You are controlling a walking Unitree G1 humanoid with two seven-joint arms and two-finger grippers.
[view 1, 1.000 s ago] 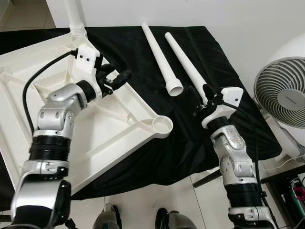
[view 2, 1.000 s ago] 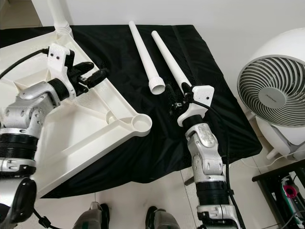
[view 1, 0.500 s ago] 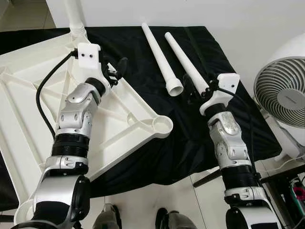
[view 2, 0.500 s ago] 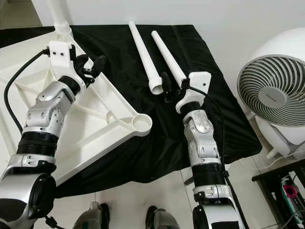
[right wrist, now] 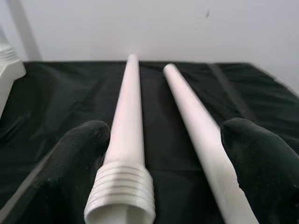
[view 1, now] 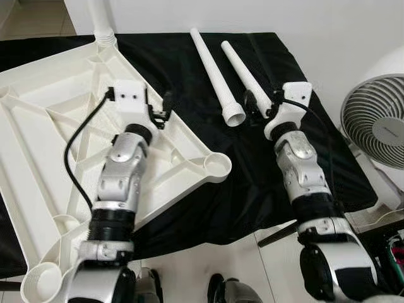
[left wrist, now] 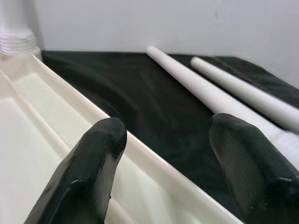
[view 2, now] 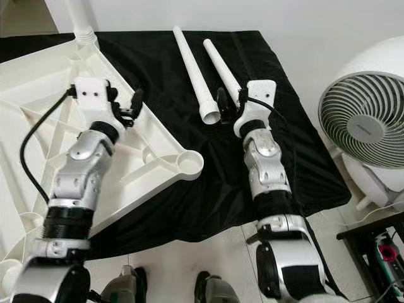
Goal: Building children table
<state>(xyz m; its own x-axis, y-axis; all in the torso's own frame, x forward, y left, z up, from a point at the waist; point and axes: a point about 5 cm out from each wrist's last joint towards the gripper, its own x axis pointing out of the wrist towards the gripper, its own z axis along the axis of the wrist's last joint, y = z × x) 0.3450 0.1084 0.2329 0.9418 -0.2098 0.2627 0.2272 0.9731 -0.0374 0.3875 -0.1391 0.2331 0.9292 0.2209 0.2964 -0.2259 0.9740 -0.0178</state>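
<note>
We've moved our right gripper [right wrist: 159, 186] forward toward the loose legs, fingers spread wide around both, while our left gripper [left wrist: 163, 158] hovers wide over the tabletop [view 1: 44, 113] edge, so nothing's grasped yet.

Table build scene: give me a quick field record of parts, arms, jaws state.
tabletop: white tabletop, upside down on the black cloth, ribs up
fitted leg: one leg upright in the far corner socket
empty socket: near corner socket open
loose legs: two loose legs side by side on the cloth
left gripper: over the tabletop's rim, jaws open, holding nothing
right gripper: jaws open, straddling the loose legs' near ends
beside: fan
</note>
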